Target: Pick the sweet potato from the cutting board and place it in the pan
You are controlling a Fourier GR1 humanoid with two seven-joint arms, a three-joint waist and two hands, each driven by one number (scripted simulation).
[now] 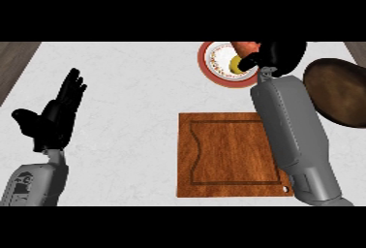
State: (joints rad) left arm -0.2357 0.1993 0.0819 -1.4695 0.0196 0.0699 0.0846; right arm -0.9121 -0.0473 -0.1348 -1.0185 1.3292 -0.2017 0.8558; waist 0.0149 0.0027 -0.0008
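Nearest, the cutting board (232, 160) is seen on the desk (129, 87); the sweet potato is not on it. The left hand (55, 114) is held released at the left side, fingers straight and up, resting, well apart from everything. The right forearm (289, 126) is stretched over the board's right side toward the far edge. The pan (343, 92), dark and round, is set at the right, just beyond the board's far right corner. Farther off, a red-rimmed plate (205, 65) is noted with a small yellow item (236, 64) in it. At the far edge the right hand (284, 52) is clenched round the sweet potato (244, 47). Its orange end is seen poking out on the hand's left, above the plate's far side, not above the pan. Whether it touches the plate cannot be told. Step judged: pick done, carry to pan in hand. For a clean placement, the hand should be swung right and nearer, to the pan's middle, kept clear of the rim, then lowered before the fingers are let go.
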